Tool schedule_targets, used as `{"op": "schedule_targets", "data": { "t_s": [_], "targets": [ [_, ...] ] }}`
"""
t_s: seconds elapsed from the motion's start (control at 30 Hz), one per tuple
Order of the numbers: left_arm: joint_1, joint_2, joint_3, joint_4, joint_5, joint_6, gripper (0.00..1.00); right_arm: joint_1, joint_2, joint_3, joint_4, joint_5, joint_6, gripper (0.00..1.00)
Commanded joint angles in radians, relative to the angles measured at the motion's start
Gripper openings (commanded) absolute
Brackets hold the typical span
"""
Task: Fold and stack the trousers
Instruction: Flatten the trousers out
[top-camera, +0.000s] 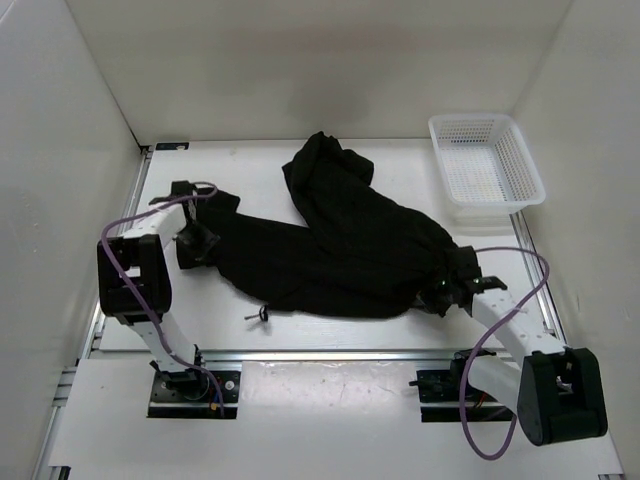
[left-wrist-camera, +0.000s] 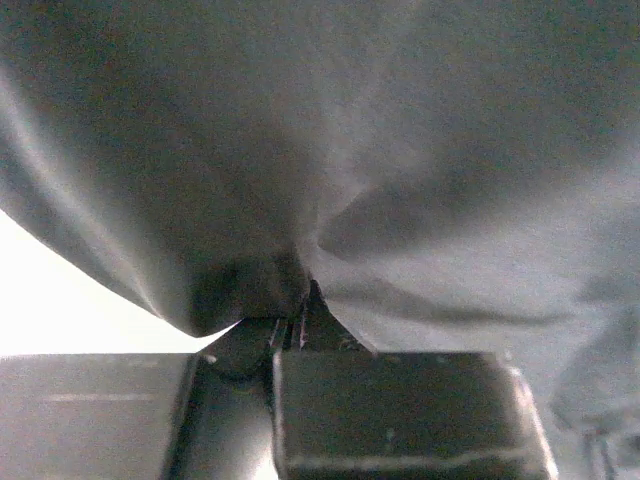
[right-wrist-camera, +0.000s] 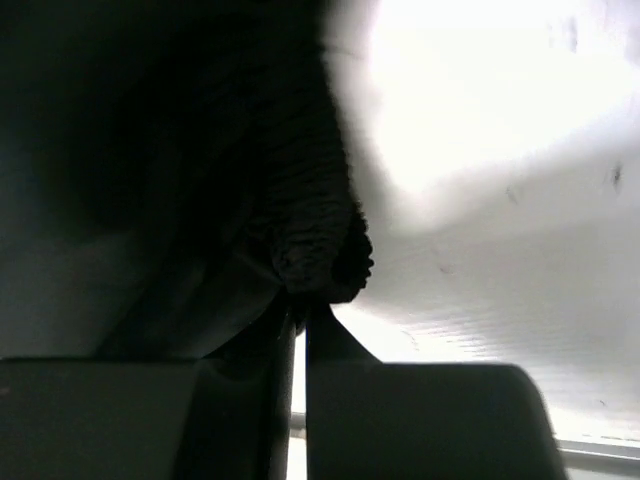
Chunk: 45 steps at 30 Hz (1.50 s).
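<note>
White mesh basket (top-camera: 486, 166) at table's (top-camera: 250, 172) far right corner

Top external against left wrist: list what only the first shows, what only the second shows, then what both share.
Only top external: the basket, the right fingers on the right end of the trousers, the cord on the table, and the garment's whole crumpled spread. Only left wrist: a close-up of the left fingers shut on a pinched fold. Both: the black trousers and the left fingers gripping them.
</note>
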Motion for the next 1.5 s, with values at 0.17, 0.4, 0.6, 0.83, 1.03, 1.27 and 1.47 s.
{"op": "schedule_targets", "data": {
  "t_s": [0.17,0.4,0.6,0.83,1.03,1.27,1.47],
  "targets": [
    [0.000,-0.107,0.548,-0.244,-0.152,0.133,0.11,-0.008,0.089,0.571,-0.159,0.248,-0.190,0.00],
    [-0.031,-0.267,0.619,-0.328,-0.103,0.217,0.11,-0.039,-0.107,0.594,-0.333,0.395,-0.195,0.00],
    [-0.031,-0.352,0.345,-0.263,-0.124,0.248,0.84,-0.062,-0.348,0.378,-0.529,0.526,-0.070,0.00],
    [0.027,-0.281,0.376,-0.309,-0.217,0.205,0.11,-0.062,-0.272,0.403,-0.506,0.526,-0.042,0.00],
    [0.153,-0.217,0.186,-0.205,-0.061,0.184,0.10,-0.062,-0.209,0.425,-0.413,0.498,-0.083,0.00],
    [0.113,-0.105,0.129,-0.055,0.073,0.183,0.99,-0.062,-0.173,0.434,-0.388,0.451,-0.102,0.00],
    [0.076,-0.019,0.190,-0.036,0.073,0.184,0.93,-0.062,-0.173,0.407,-0.379,0.431,-0.102,0.00]
  ]
}}
